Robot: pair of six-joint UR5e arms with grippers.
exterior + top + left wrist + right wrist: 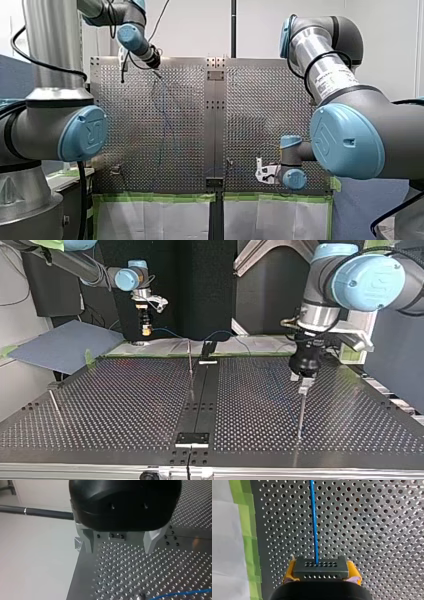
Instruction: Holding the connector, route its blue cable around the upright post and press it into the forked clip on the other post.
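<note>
Pinching the dark connector (320,571) between its yellow pads (289,572), my right gripper (321,567) hovers close to the worktop's (374,530) edge, the one lined with green tape (247,530). The blue cable (313,517) shoots straight out of the connector over the perforated plate. From the top view, that cable sags away toward a thin upright post (190,357) by the worktop's centre seam. Over at the opposite edge, my left gripper (118,546) hangs with its metal fingers (151,540) spread wide and nothing between them, a stretch of blue cable lying ahead of it. The top view puts it just above another slim post (301,407).
</note>
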